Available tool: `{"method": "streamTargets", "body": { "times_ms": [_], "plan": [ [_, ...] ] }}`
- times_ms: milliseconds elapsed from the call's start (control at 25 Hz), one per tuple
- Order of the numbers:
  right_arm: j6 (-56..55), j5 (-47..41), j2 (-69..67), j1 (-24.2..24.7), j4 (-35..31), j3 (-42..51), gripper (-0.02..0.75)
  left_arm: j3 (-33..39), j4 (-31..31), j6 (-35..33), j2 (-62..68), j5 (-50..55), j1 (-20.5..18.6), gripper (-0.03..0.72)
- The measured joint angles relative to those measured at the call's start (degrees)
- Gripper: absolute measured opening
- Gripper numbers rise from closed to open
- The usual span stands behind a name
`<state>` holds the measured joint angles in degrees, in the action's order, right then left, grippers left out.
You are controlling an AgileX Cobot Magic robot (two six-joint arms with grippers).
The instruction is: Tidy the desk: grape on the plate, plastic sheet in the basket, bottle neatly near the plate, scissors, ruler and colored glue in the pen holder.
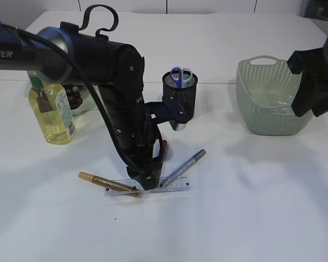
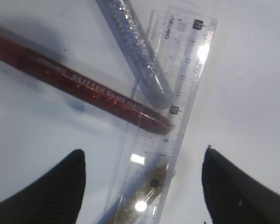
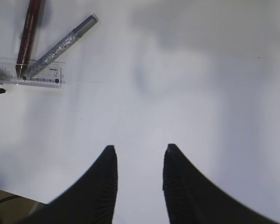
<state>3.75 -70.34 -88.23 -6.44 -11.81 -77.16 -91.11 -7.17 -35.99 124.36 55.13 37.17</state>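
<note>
Clear plastic, your ruler (image 2: 177,107) lies under the red (image 2: 84,88) and silver (image 2: 135,46) glue pens and over the (probably) gold one. Your left gripper (image 2: 140,186) straddles it, jaws wide apart; your right gripper (image 3: 139,182) hangs part-open over bare table, holding nothing.

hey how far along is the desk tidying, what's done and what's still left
Done, it appears: scissors stand in the pen holder, and the bottle stands beside the plate, where dark fruit, probably the grape, sits. Something pale lies in the basket, possibly the plastic sheet. In hand: the open left hand hovers over the ruler. Left: the ruler and the red, silver and gold glue pens.
</note>
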Motion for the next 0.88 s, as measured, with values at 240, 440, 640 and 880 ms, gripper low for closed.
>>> {"method": "streamTargets", "body": {
  "times_ms": [240, 440, 640, 880],
  "plan": [
    [0.1, 0.0, 0.0, 0.0, 0.0, 0.0, 0.280, 0.0, 0.0, 0.0, 0.0, 0.1, 0.0, 0.564],
    [0.1, 0.0, 0.0, 0.0, 0.0, 0.0, 0.280, 0.0, 0.0, 0.0, 0.0, 0.2, 0.0, 0.564],
    [0.2, -0.1, 0.0, 0.0, 0.0, 0.0, 0.280, 0.0, -0.1, 0.0, 0.0, 0.5, 0.0, 0.564],
    [0.2, -0.1, 0.0, 0.0, 0.0, 0.0, 0.281, 0.0, -0.2, 0.0, 1.3, 0.5, 0.0, 0.564]
  ]
}}
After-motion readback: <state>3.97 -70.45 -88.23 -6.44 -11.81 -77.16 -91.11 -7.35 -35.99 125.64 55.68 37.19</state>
